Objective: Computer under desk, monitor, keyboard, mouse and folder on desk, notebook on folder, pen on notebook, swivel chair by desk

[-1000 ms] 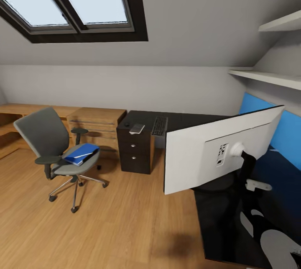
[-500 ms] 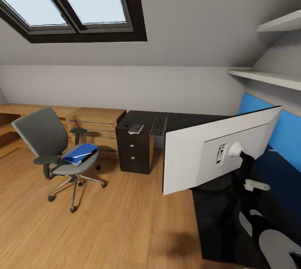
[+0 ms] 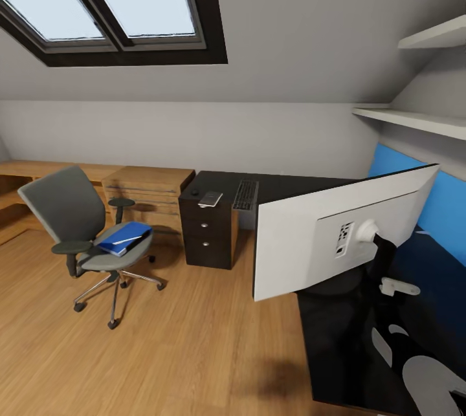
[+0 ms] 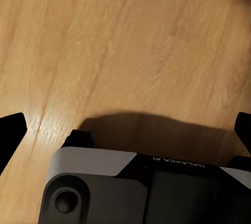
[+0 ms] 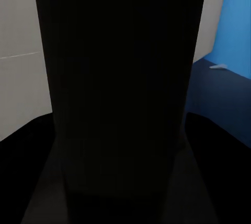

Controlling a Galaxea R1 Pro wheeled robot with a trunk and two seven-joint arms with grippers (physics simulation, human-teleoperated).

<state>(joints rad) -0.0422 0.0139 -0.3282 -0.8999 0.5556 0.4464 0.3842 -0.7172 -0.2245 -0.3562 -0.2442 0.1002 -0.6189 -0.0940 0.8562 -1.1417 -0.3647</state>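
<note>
The monitor (image 3: 304, 241) shows its white back and leans over the near wing of the black desk (image 3: 220, 180). In the right wrist view its black stand (image 5: 120, 78) fills the space between my right gripper's fingers, which show dark on either side. My right arm (image 3: 427, 374) reaches up to that stand. The keyboard (image 3: 246, 195), a dark mouse (image 3: 195, 192) and the grey notebook (image 3: 211, 198) lie on the desk's far wing. The blue folder (image 3: 125, 237) rests on the swivel chair (image 3: 65, 212) with the pen (image 3: 129, 239) on it. My left gripper (image 4: 125, 130) hangs open over the floor. The computer is out of view.
A three-drawer pedestal (image 3: 207, 235) stands under the desk's far end, with a light-wood chest (image 3: 152, 191) beside it. Wall shelves (image 3: 414, 120) and a blue panel (image 3: 446, 209) line the right side. Wooden floor (image 3: 194, 351) lies between chair and desk.
The head camera shifted a little to the right early on. Since then the monitor has edged slightly to the right while the chair and desk things stayed put.
</note>
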